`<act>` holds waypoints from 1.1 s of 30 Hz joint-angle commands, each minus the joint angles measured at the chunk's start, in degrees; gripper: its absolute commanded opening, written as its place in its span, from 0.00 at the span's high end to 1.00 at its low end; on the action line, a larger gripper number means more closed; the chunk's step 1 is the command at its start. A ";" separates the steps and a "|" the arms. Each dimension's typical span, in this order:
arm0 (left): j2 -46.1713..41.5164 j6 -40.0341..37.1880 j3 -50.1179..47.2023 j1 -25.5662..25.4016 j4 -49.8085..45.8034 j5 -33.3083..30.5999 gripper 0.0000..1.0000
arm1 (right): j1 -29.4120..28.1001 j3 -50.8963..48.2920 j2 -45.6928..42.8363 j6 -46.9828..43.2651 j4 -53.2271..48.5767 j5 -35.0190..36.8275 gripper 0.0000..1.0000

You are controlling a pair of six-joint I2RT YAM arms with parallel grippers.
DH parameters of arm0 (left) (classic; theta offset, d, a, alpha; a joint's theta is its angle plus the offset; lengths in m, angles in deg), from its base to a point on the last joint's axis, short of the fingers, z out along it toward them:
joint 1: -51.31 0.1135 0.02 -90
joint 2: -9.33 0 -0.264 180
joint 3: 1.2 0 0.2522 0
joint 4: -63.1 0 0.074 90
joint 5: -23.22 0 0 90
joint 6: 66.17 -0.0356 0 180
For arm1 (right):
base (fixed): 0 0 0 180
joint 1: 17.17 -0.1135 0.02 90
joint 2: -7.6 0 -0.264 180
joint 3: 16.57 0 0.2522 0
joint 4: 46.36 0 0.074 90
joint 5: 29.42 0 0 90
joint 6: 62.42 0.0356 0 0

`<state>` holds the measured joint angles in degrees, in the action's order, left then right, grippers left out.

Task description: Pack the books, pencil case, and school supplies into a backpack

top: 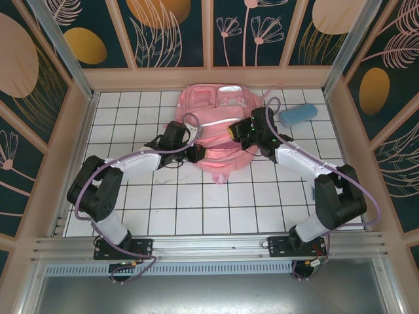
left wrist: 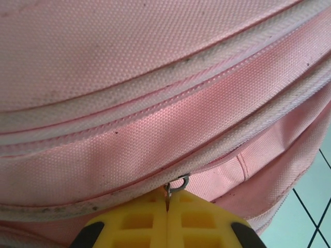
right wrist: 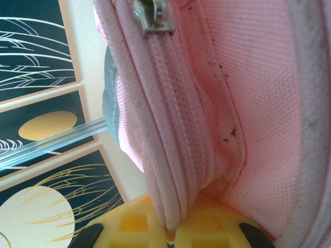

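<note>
a: where's the backpack?

b: the pink backpack [top: 211, 104] lies flat on the white tiled table [top: 170, 196], toward the far side. both pincers are on its near half, one coming in from each side.

a: what's the left pincer doing?

b: the left pincer [left wrist: 167, 209] is pressed together with its yellow fingers flush. it is pinching the small metal zipper pull [left wrist: 176, 184] right at its tips. the ring of the pull pokes out just past the fingertips, against a pale piped seam. beyond that, bands of pink cloth and more piping run across.

a: and the right one?

b: the right pincer [right wrist: 173, 235] is closed too, clamped on a fold of the backpack's zipper seam [right wrist: 173, 129]. the fold rises straight out from between its fingers. further along that seam, away from the tips, sits a metal slider [right wrist: 150, 15], and the teeth between look zipped shut. there's a grey patch left of the seam - i can't tell what it is.

a: the pencil case?

b: the light blue pencil case [top: 298, 114] lies on the tiles beyond the right pincer and off to its right. it is apart from the backpack, near the far right corner. around it all stand dark wall panels [top: 170, 33] painted with leaves and orange ovals.
</note>
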<state>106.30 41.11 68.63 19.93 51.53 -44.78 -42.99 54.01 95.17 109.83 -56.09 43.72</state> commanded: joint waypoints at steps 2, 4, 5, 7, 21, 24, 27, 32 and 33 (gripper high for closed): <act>-3.32 -1.58 1.99 0.18 -4.47 -12.06 1.00 | 0.42 0.67 -3.82 -2.92 2.36 3.01 1.00; -4.27 -1.50 1.86 0.26 -6.95 -17.12 1.00 | 0.60 0.38 -5.06 -3.65 0.65 4.85 1.00; -4.73 -1.48 1.76 0.38 -7.76 -19.03 1.00 | 0.76 0.15 -5.58 -3.89 -0.03 5.50 1.00; -5.67 -1.63 1.16 0.74 -8.90 -22.49 1.00 | 1.12 -0.30 -6.63 -4.30 -1.16 6.89 1.00; -9.21 2.12 0.01 7.04 -9.03 -31.74 1.00 | 1.85 3.29 0.55 -11.01 -0.53 -0.07 1.00; -13.77 3.68 -4.39 8.07 -10.21 -34.43 1.00 | 1.11 5.47 3.89 -13.10 0.67 -3.16 1.00; -18.57 5.34 -8.01 8.43 -11.50 -35.95 1.00 | -0.47 7.74 6.88 -14.37 1.24 -5.17 1.00; -21.34 7.96 -12.77 9.27 -12.52 -37.91 1.00 | -1.59 9.34 8.80 -14.93 1.95 -7.31 1.00; -20.99 8.32 -13.05 9.70 -12.40 -38.14 1.00 | -1.60 9.36 8.55 -15.24 1.74 -7.64 1.00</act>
<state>84.77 46.71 57.33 29.16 41.72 -79.01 -43.91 60.26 103.78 97.73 -59.04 39.22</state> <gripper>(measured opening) 0.054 0.072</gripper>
